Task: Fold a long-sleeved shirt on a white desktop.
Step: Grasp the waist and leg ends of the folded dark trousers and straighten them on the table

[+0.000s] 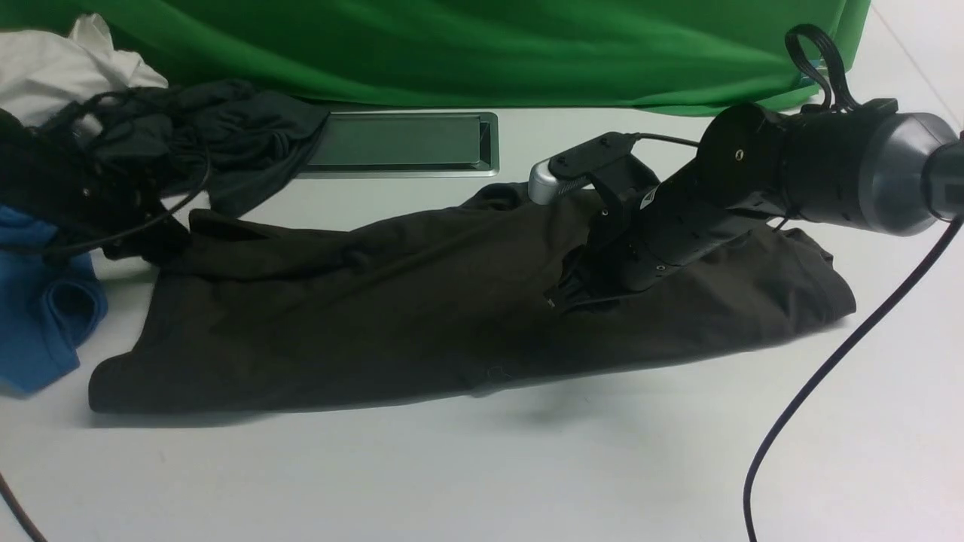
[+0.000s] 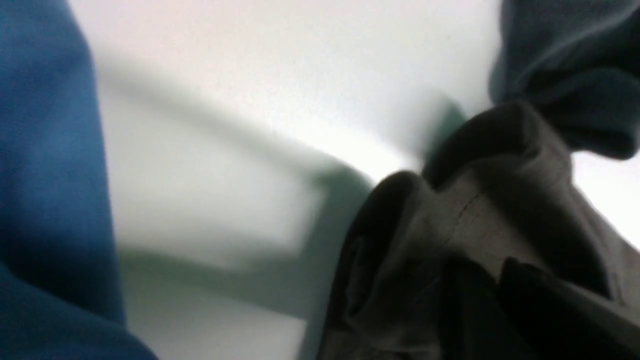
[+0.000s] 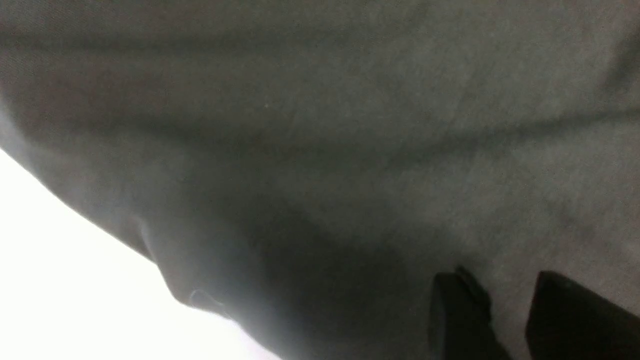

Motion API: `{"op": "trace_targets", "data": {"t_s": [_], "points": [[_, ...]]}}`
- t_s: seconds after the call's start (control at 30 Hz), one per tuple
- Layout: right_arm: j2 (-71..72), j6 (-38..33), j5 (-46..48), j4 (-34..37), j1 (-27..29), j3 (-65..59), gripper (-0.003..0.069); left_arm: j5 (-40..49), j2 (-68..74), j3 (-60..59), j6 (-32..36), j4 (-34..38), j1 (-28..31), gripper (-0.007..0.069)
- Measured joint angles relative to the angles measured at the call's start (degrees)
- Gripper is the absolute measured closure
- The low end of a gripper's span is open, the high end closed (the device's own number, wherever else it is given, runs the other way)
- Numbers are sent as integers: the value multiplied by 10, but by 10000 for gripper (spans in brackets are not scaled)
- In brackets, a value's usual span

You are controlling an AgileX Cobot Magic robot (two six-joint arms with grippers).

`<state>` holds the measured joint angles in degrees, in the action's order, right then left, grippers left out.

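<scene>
The long-sleeved shirt (image 1: 392,316) lies as a long dark brown-black band across the white desktop (image 1: 527,467); its print and neck tag are hidden. My right gripper (image 1: 563,292) rests low on the shirt's right half. In the right wrist view its two fingertips (image 3: 460,305) stand apart, with bare knit (image 3: 320,125) showing in the gap of the gripper (image 3: 505,287). My left gripper (image 1: 160,239) sits at the shirt's far left corner. In the left wrist view its dark fingers (image 2: 470,305) are pressed together on bunched shirt cloth (image 2: 480,220).
A blue garment (image 1: 38,316) lies at the left edge, beside a dark grey-teal garment (image 1: 226,143) and white cloth (image 1: 60,68). The grey cable hatch (image 1: 403,143) sits behind the shirt, before the green backdrop (image 1: 482,45). A black cable (image 1: 828,369) trails at front right.
</scene>
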<state>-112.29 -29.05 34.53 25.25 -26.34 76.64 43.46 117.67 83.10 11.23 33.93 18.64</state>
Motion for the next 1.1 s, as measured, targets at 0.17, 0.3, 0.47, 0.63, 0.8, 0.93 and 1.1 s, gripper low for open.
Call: {"op": "trace_targets", "data": {"t_s": [0.17, 0.3, 0.47, 0.63, 0.8, 0.93, 1.1], "points": [[0, 0, -2, 1, 0, 0, 452, 0, -3, 0, 6, 20, 1, 606], [0, 1, -2, 1, 0, 0, 446, 4, -3, 1, 23, 42, 1, 606], [0, 1, 1, 1, 0, 0, 439, 21, -11, 15, 1, -51, 1, 577], [0, 2, 2, 1, 0, 0, 439, 31, -40, 37, -109, -175, 1, 426], [0, 2, 1, 1, 0, 0, 439, 37, -26, 39, -78, -118, 1, 228], [0, 2, 1, 1, 0, 0, 439, 36, 7, 39, -57, -89, 1, 154], [0, 2, 1, 1, 0, 0, 439, 20, 32, 39, -54, -82, 1, 150]]}}
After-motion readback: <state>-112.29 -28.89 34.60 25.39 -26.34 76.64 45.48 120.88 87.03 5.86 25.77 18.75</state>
